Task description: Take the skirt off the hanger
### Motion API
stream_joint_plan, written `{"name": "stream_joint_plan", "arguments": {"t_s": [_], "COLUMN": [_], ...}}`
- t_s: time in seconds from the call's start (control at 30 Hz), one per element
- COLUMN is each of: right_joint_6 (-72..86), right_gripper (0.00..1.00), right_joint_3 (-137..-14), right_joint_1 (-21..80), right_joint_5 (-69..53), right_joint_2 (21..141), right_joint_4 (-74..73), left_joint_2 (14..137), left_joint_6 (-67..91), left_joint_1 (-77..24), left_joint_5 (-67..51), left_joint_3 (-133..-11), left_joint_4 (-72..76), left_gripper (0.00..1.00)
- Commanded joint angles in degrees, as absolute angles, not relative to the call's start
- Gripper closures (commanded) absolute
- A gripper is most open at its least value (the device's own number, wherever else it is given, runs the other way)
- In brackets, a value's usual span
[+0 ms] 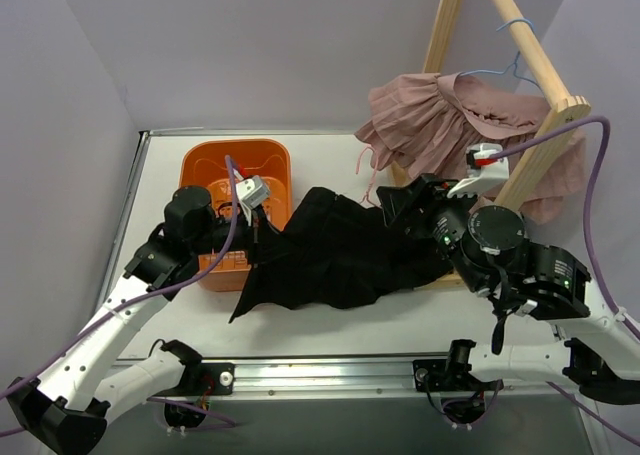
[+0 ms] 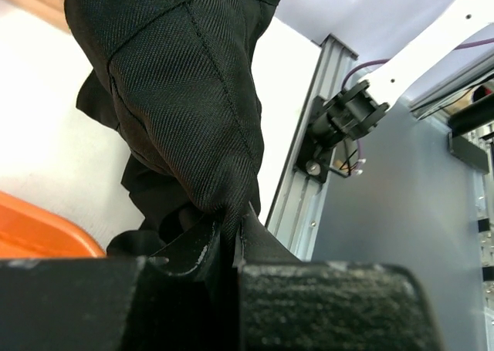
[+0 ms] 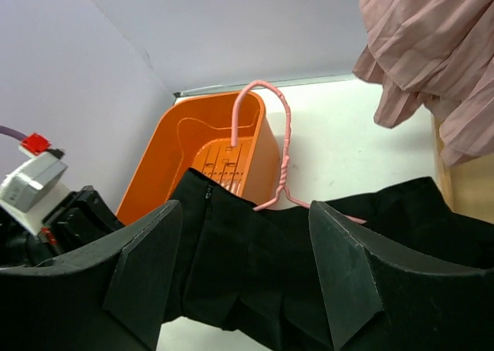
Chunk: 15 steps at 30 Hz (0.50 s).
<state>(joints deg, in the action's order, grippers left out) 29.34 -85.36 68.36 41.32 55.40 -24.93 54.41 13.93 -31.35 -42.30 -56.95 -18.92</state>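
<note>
The black skirt (image 1: 330, 250) is held up above the white table between my two arms. It hangs on a thin pink wire hanger (image 3: 282, 146), whose hook rises from the skirt's top edge in the right wrist view. My left gripper (image 1: 262, 233) is shut on a fold of the skirt (image 2: 185, 96) at its left end, next to the basket. Its fingers (image 2: 193, 247) pinch the cloth between them. My right gripper (image 3: 245, 270) is open, its jaws wide apart just above the skirt (image 3: 231, 235), near the hanger's neck. In the top view it (image 1: 398, 207) is at the skirt's right end.
An orange basket (image 1: 235, 147) stands at the back left, below the skirt's left edge; it also shows in the right wrist view (image 3: 166, 158). A wooden rack (image 1: 545, 125) at the back right carries a pink garment (image 1: 440, 115) and a blue hanger (image 1: 510, 65). A metal rail (image 1: 330, 375) runs along the near edge.
</note>
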Motion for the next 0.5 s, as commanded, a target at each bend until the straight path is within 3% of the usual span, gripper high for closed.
{"name": "stream_joint_plan", "arguments": {"t_s": [0.0, 0.47], "right_joint_6": [30.3, 30.5], "right_gripper": [0.38, 0.4], "right_joint_3": [-84.0, -82.8], "right_joint_1": [68.6, 68.6], "right_joint_5": [43.9, 44.7], "right_joint_2": [58.2, 58.7], "right_joint_4": [-24.3, -23.1], "left_joint_2": [52.0, 47.8], "left_joint_6": [17.0, 18.6], "left_joint_1": [-31.4, -31.4], "left_joint_5": [-46.1, -49.6], "left_joint_3": [-57.5, -57.0], "left_joint_4": [-9.1, -7.9], "left_gripper": [0.98, 0.98]}}
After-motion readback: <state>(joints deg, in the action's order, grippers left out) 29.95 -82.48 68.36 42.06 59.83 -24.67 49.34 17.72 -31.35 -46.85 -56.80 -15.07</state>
